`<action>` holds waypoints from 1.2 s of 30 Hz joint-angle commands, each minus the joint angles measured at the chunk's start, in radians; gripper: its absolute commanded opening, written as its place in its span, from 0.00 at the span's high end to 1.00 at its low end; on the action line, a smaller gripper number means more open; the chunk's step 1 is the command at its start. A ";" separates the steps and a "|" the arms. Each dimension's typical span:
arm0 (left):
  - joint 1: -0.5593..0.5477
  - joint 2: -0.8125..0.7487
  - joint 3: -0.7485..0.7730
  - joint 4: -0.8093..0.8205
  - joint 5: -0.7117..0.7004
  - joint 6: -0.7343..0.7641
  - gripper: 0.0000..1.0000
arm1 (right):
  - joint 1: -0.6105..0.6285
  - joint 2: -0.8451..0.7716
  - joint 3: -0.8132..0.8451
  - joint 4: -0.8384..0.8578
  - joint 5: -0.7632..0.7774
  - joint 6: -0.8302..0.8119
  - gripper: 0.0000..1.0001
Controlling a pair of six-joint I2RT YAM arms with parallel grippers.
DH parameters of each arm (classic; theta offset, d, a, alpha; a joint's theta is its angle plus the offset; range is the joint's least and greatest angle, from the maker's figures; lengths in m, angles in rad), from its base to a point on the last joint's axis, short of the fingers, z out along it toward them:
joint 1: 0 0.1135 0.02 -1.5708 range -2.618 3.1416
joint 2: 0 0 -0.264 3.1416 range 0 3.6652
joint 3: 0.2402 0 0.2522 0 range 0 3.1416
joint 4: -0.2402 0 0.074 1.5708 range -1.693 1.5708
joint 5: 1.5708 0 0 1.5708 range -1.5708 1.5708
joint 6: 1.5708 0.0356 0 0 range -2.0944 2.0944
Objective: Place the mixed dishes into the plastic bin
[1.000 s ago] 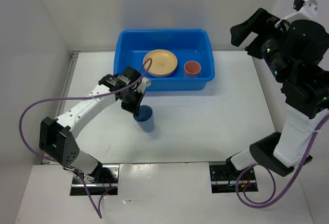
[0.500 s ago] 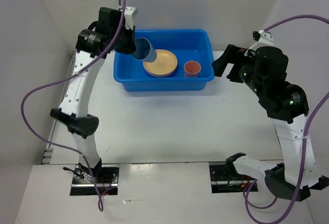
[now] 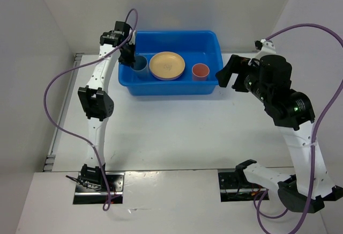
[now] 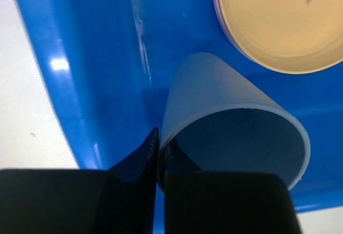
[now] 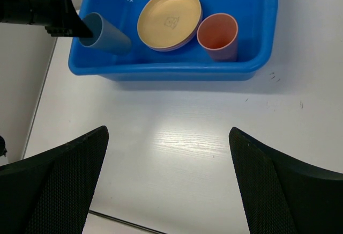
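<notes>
**Left gripper [image 3: 132,60] clamped on the blue cup [image 3: 141,64] at the left end of the plastic bin [image 3: 177,41].**

The left arm reaches far forward along the left side of the white table [image 3: 177,126], with its wrist turned in over the bin's left wall. In the left wrist view its fingers [image 4: 134,164] pinch the cup wall at the rim, one inside and one outside. The cup is tilted, mouth toward the gripper. The yellow-orange plate [image 3: 166,65] lies mid-bin on a lilac plate [image 5: 182,44], of which only an edge shows. The coral red cup [image 3: 200,71] stands upright just right of them. The right arm is raised with its elbow bent. The right gripper [image 5: 169,137] hangs near the bin's right front corner, fingers spread wide and holding nothing. A purple cable [image 3: 59,110] loops beside the left arm.
</notes>
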 commanded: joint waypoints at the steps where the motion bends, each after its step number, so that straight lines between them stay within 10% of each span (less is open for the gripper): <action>1: -0.009 0.023 0.061 -0.008 -0.008 -0.012 1.00 | -0.006 -0.010 -0.010 0.060 -0.017 -0.017 0.03; 8: -0.009 0.110 0.061 -0.018 -0.031 -0.012 0.98 | -0.015 -0.001 -0.029 0.069 -0.017 -0.017 0.03; 23: -0.020 0.095 0.089 -0.028 -0.063 -0.002 0.49 | -0.015 -0.001 -0.056 0.069 -0.027 -0.017 0.03; 29: -0.053 -0.044 0.100 -0.018 -0.073 -0.012 0.00 | -0.015 -0.026 -0.128 0.093 -0.052 0.003 0.03; 36: -0.074 -0.253 0.077 -0.018 -0.113 -0.021 0.00 | -0.015 -0.055 -0.266 0.139 -0.061 0.047 0.00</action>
